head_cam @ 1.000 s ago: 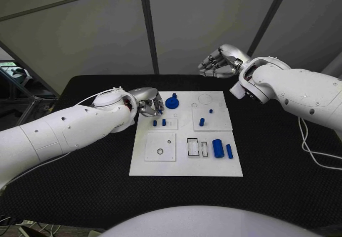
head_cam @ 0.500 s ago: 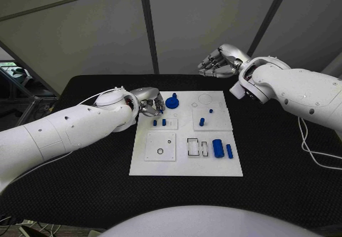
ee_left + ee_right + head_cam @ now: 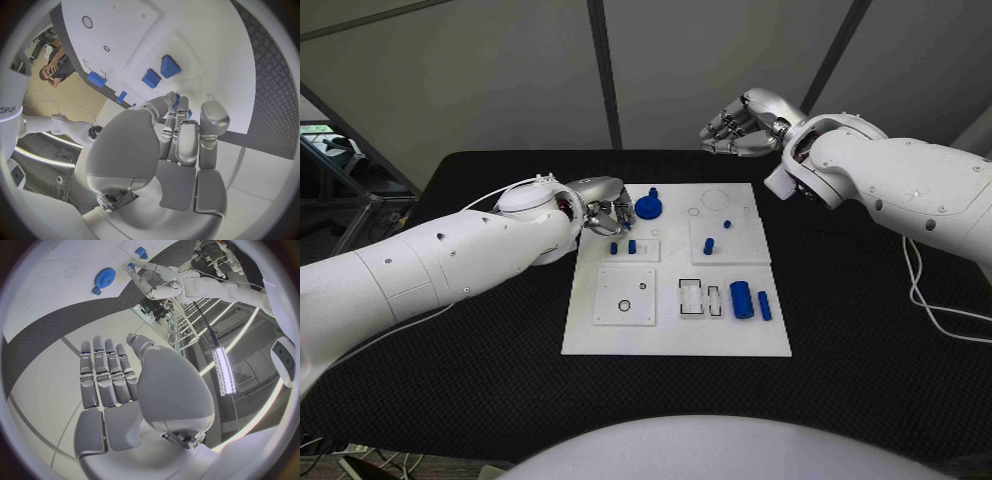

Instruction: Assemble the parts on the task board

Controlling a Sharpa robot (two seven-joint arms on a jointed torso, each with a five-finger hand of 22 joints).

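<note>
We judge assembly early: several blue parts [image 3: 741, 300] lie loose on the task board [image 3: 678, 340]. Left hand [image 3: 606, 213] at the board's far-left corner beside the blue gear [image 3: 648, 207], fingers curled; hold unclear. Right hand [image 3: 744, 124] raised beyond the board, empty, fingers straight. Bench [image 3: 877, 350] bare around the board.

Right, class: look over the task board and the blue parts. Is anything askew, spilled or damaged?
Nothing stands out. The task board lies flat and square on the table, and the blue parts, such as the gear and the cylinder, sit tidily on it. The left robot hand hovers near the gear; the right robot hand is raised behind the board.
</note>
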